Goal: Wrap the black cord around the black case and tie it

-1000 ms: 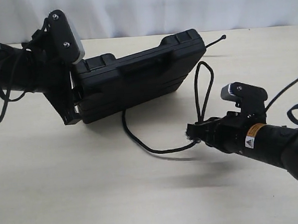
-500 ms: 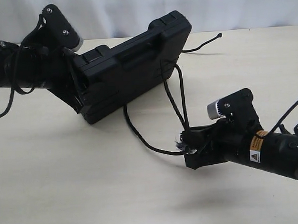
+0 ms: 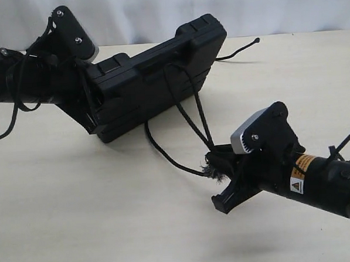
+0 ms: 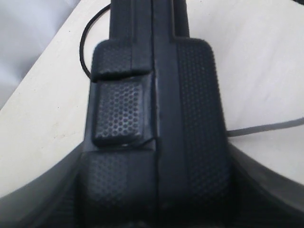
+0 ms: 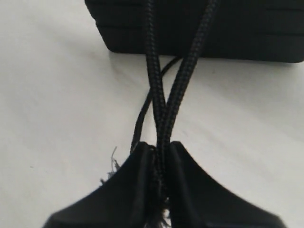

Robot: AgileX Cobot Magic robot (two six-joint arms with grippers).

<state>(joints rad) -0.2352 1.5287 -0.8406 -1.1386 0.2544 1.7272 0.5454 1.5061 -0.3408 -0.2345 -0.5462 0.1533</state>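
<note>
left claw (image 3: pixel 91 109) clamps case (image 3: pixel 160 79) by its end, tilted over tabletop (image 3: pixel 79 200). right claw (image 5: pixel 160 164) pinched tight on cord (image 5: pixel 153 71) at its frayed bit; two strands run ahead over case. cord looks limp, grippy; case rigid. best held near fray.

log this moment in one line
left gripper clamped on case end, case tilted | right gripper shut on cord | cord looped over case, not tied

Pale beige table (image 3: pixel 80 218), slack of black cord (image 3: pixel 171 162) lying across it
</note>
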